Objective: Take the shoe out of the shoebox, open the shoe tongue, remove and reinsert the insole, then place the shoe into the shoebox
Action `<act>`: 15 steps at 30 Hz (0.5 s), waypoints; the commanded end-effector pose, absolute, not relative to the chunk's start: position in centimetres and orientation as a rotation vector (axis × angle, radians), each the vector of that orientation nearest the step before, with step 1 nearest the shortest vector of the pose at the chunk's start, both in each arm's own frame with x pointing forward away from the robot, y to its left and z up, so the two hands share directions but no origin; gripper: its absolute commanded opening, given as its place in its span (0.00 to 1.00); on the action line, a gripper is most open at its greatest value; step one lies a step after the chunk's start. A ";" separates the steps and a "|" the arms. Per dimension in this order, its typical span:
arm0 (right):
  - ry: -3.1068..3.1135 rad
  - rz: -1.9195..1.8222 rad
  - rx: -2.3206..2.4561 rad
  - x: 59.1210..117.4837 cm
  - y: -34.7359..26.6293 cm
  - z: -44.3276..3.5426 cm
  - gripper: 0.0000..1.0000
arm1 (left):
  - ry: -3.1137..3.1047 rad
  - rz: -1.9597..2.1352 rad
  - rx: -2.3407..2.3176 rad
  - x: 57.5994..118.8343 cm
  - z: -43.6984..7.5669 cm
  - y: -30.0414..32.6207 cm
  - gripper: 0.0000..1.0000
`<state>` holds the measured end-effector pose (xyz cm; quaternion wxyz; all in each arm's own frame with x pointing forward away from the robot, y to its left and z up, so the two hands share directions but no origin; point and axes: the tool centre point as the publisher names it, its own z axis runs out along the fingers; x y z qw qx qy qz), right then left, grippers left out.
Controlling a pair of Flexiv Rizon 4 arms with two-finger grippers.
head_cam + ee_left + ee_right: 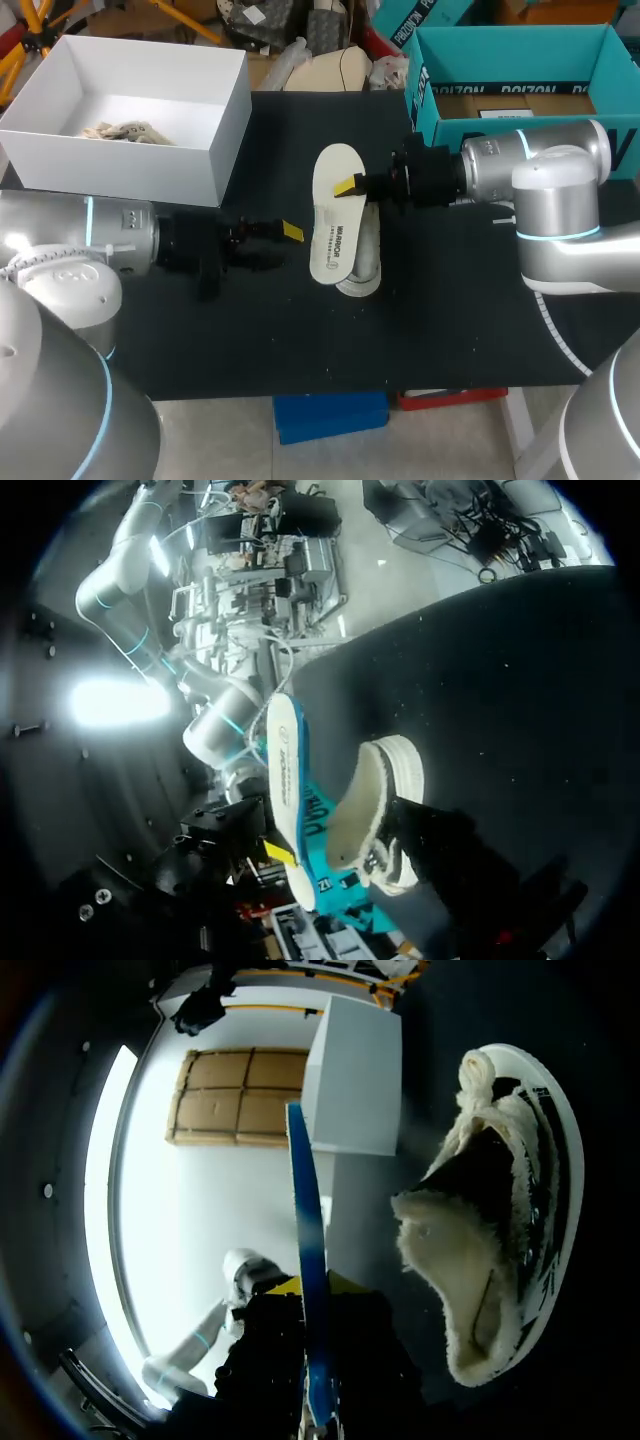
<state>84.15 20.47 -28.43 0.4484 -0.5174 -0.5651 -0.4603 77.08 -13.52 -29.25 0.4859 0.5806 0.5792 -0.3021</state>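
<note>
The right fingers (351, 187) grip the insole (334, 228) by its edge, just above the shoe (362, 270) on the surface (450, 320), long axes nearly parallel; the left arm (190, 242) lies farther off

insole (335, 215) over shoe (362, 272), shoebox (110, 165) back left

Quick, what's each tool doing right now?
Left tool: opening, empty.
Right tool: closed on the flat white, blue-backed insole.
</note>
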 end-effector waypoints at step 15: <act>-1.399 -1.136 -1.280 84.2 20.5 -28.5 0.00 | 1.681 -0.012 1.873 74.4 -22.5 -16.7 1.00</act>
